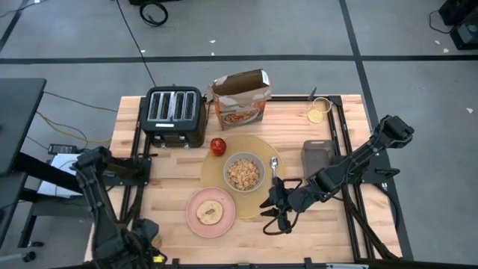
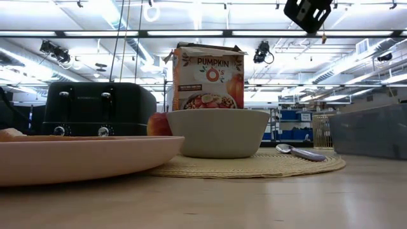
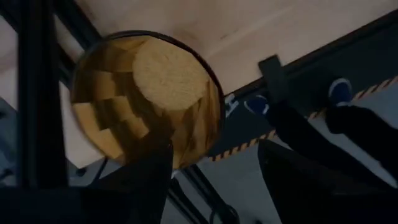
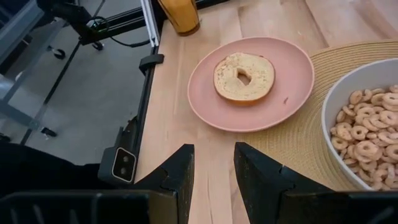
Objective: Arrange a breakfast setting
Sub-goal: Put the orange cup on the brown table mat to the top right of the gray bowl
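Glass (image 3: 146, 99) sits at the table's near-left corner, just ahead of the left gripper (image 3: 214, 171); its 2 fingers spread, apparently not gripping. Right gripper (image 4: 214, 165), narrow and empty, hovers near the plate (image 4: 252, 84), farther off.

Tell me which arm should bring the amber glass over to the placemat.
Left. The left gripper sits right at the amber glass by the table's left edge, fingers apart. The right gripper hangs at the placemat's edge, with the pink plate between it and the glass.
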